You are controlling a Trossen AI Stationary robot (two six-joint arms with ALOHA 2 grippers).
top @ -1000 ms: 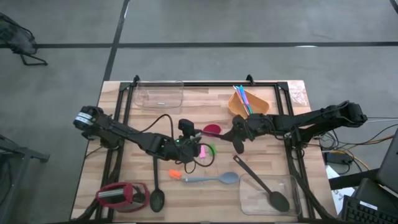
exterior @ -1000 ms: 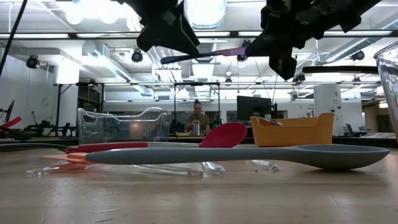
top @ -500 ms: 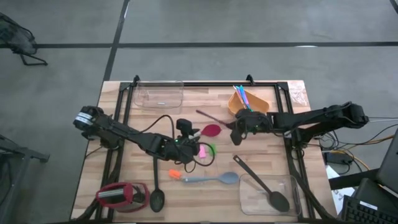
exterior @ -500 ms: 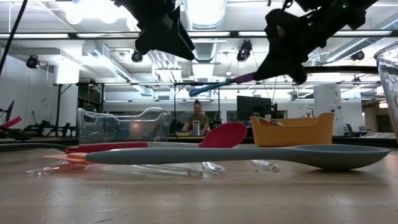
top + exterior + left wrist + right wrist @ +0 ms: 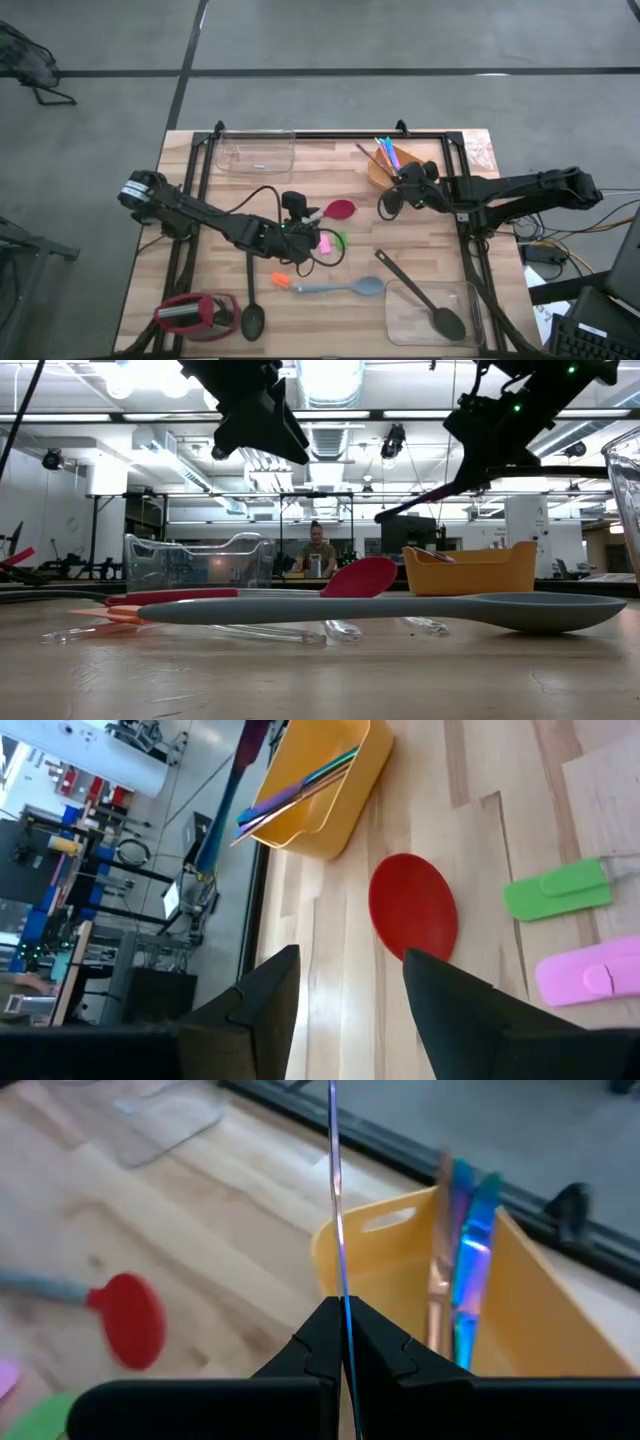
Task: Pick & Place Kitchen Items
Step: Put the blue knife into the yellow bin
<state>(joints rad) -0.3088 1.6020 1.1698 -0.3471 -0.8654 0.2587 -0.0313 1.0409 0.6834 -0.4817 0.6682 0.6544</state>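
Nearest along the bench (image 5: pixel 180 150), a grey spoon (image 5: pixel 400 610) lies flat, the red spatula (image 5: pixel 340 210) behind it. Above them my left tool (image 5: pixel 292 212) hovers, fingers (image 5: pixel 270 995) parted and empty. Farther back, my right tool (image 5: pixel 398 180) pinches a thin stick (image 5: pixel 336 1170) over the orange tub (image 5: pixel 420 168), which holds other sticks (image 5: pixel 465 1240).

Right gripper (image 5: pixel 392 190) at two o'clock, beside orange tub (image 5: pixel 398 168), gripping thin stick (image 5: pixel 366 154) angled toward eleven. Left gripper (image 5: pixel 296 205) near centre, red spatula (image 5: pixel 339 210) just at its three o'clock.
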